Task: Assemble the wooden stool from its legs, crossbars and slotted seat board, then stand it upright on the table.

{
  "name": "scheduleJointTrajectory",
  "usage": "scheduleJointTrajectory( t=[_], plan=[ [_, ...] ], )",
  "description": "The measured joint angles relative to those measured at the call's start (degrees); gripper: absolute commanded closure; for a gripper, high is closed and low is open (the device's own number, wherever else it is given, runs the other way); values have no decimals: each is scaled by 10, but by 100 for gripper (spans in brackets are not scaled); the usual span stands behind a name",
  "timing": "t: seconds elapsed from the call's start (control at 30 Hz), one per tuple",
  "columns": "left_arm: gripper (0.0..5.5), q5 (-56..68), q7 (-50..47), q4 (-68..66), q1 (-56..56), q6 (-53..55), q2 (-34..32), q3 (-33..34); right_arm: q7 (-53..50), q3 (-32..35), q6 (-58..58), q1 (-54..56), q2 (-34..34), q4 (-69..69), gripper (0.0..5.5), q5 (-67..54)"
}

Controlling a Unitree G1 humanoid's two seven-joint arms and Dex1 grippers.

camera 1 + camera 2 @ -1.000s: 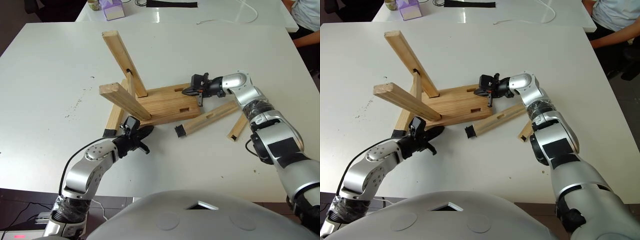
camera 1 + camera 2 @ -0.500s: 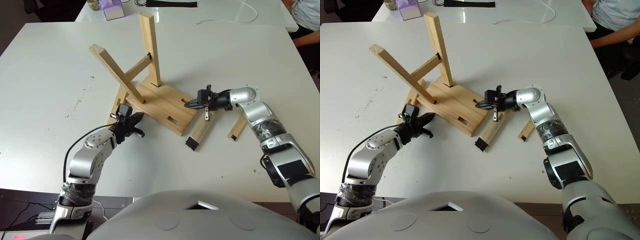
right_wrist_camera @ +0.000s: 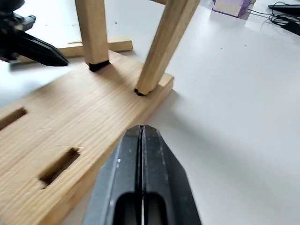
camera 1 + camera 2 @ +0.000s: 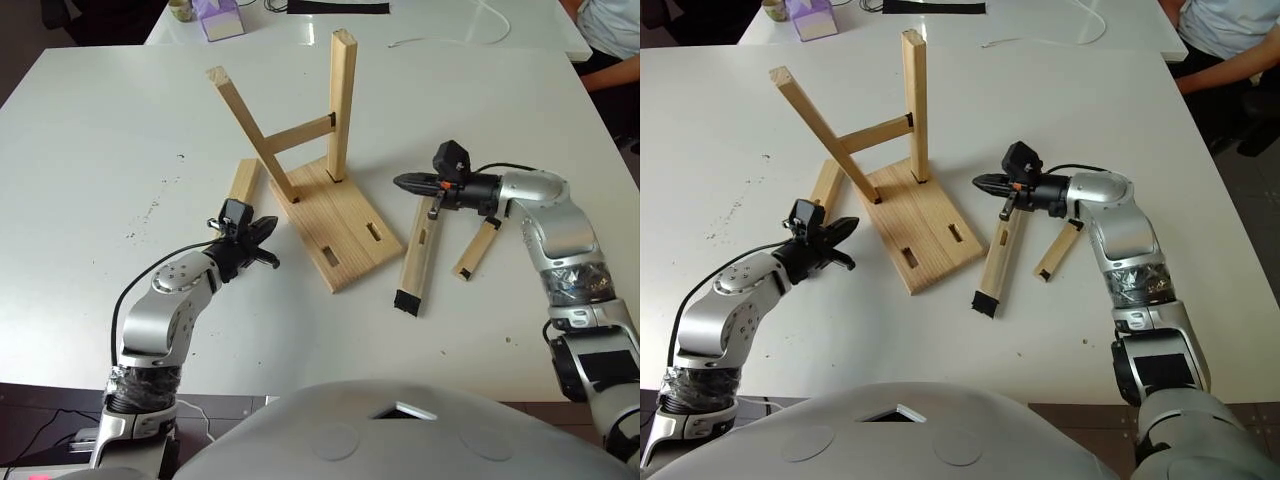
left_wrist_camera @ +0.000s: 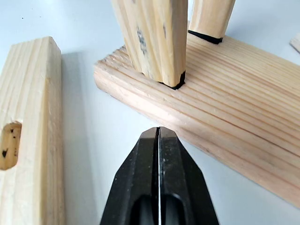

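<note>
Both sets of jaws are pressed together and pinch nothing. The left gripper (image 4: 264,230) points at the near-left side of the seat board (image 4: 350,228), just short of it. The right gripper (image 4: 401,182) hovers off the board's right side, above the far end of a loose leg (image 4: 418,252).

I judge all parts to be stiff, light, dry wood with no give. Take a loose leg at mid-length, across its narrow faces.

The board lies flat mid-table with two legs (image 4: 341,100) and a crossbar (image 4: 301,133) standing in it. This frame looks top-heavy, and its joints may pull loose. A short bar (image 4: 476,249) lies right of the loose leg, and another leg (image 4: 243,182) lies left of the board.

The white table (image 4: 100,150) looks smooth, so parts will likely slide. Behind it stands a second table carrying a purple box (image 4: 221,16).
</note>
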State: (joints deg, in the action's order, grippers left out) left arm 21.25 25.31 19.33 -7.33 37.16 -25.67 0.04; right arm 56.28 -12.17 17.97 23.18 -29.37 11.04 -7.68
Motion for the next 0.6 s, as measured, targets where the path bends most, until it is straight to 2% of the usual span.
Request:
scheduleJointTrajectory(
  t=[0.13, 0.6],
  plan=[
    [550, -3, 38, 1, 9, 9, -12, -43, 10, -65, -49, -20, 14, 50, 547, 49],
    [550, -37, 53, -69, 66, -21, -13, -66, 99, -84, -40, -54, -26, -35, 547, 40]
  ],
)
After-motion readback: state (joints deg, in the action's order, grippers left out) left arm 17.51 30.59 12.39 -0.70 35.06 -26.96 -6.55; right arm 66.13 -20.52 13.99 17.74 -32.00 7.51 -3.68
